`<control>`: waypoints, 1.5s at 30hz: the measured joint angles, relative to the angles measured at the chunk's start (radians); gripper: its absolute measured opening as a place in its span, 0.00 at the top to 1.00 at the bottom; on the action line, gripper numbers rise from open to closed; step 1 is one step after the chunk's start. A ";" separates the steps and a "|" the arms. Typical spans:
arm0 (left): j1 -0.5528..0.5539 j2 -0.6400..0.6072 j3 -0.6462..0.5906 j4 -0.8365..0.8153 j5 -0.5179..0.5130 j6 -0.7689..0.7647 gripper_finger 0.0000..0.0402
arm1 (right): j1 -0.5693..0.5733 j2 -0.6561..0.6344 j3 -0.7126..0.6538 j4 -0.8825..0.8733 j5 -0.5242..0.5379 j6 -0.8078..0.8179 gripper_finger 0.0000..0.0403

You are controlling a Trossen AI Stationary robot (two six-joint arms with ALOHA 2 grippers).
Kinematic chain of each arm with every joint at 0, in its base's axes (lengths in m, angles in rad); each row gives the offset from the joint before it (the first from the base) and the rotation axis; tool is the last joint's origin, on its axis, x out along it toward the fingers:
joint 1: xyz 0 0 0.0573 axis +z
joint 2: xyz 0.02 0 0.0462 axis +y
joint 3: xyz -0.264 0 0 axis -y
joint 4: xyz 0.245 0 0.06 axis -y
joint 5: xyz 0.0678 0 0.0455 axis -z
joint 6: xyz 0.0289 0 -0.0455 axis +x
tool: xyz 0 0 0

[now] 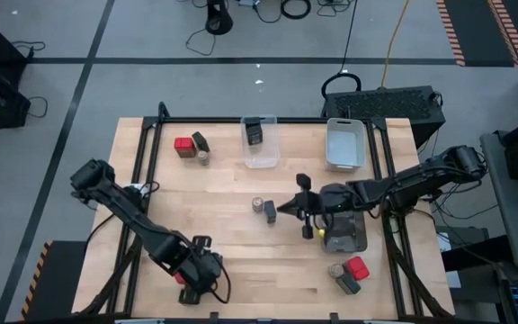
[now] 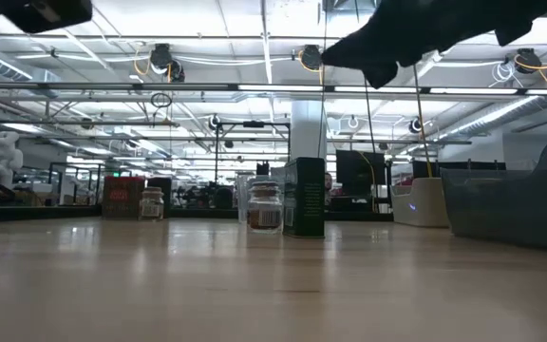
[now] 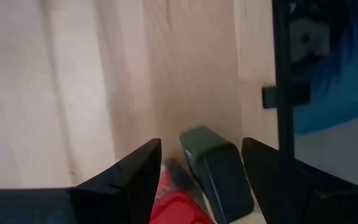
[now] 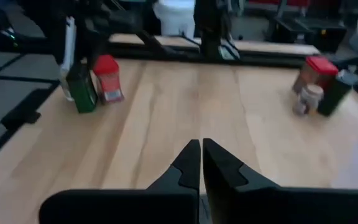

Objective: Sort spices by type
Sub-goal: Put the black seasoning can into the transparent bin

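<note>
Pale wood planks of the tabletop [image 1: 241, 261] run bare across the near stretch, its surface framed by black rails, with grey taped floor and loose cables around it. At the near left edge the left pincer [image 3: 197, 180] hangs with its fingers spread over a dark tin [image 3: 216, 171] and a red tin [image 3: 179, 208] lying just beside each other.

Mid-table, a small jar [image 1: 257, 205] and a dark tin [image 1: 270, 211] stand touching; in the low view they rise against a long hall of ceiling lights and racks. The right pincer [image 1: 281, 209] points at them from the right, its fingers pressed together and holding nothing.

Toward the far edge sit a red tin [image 1: 183, 147], a dark tin [image 1: 200, 141] and a jar [image 1: 203, 158] in one cluster. A clear bin [image 1: 261, 153] holds one dark tin [image 1: 255, 132]; a white bin [image 1: 343, 144] stands to its right. A dark bin [image 1: 344, 232] lies under the right arm, and near the right corner are a red tin [image 1: 357, 267], a jar [image 1: 336, 269] and a dark tin [image 1: 348, 284].
</note>
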 joint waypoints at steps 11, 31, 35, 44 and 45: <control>-0.024 0.010 0.000 0.030 0.012 -0.162 0.43 | 0.003 0.000 0.000 -0.031 0.005 0.021 1.00; -0.100 0.041 0.000 0.020 -0.099 -0.181 0.43 | 0.002 0.000 0.000 -0.031 0.004 0.005 1.00; -0.104 0.073 0.000 0.014 -0.098 -0.181 0.43 | 0.002 0.000 0.000 -0.032 0.004 0.003 1.00; -0.104 0.090 0.000 -0.018 -0.072 -0.182 0.43 | 0.002 0.000 0.000 -0.032 0.004 0.001 1.00; -0.104 0.090 0.000 -0.019 -0.072 -0.182 0.43 | 0.002 0.000 0.000 -0.032 0.004 0.001 1.00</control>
